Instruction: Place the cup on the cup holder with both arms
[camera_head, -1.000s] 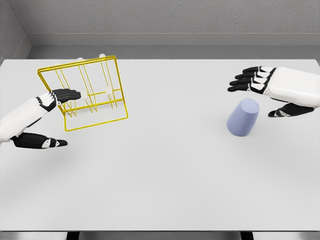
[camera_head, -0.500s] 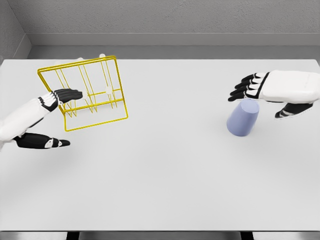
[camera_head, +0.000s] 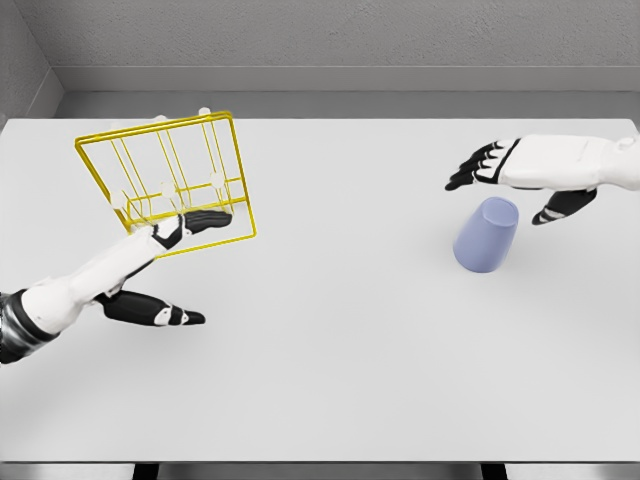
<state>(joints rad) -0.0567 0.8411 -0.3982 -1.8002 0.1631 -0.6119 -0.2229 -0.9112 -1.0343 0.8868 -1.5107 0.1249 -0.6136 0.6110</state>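
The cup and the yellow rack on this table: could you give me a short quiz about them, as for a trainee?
1. True or false: the right hand grips the cup.
2. What colour is the cup holder? A) yellow B) red C) green
3. Which hand reaches across the holder's front edge?

Key: 1. False; its fingers are spread above the cup. 2. A. 3. The left hand.

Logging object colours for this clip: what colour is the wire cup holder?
Yellow: the wire cup holder is a bright yellow frame, seen in the head view.
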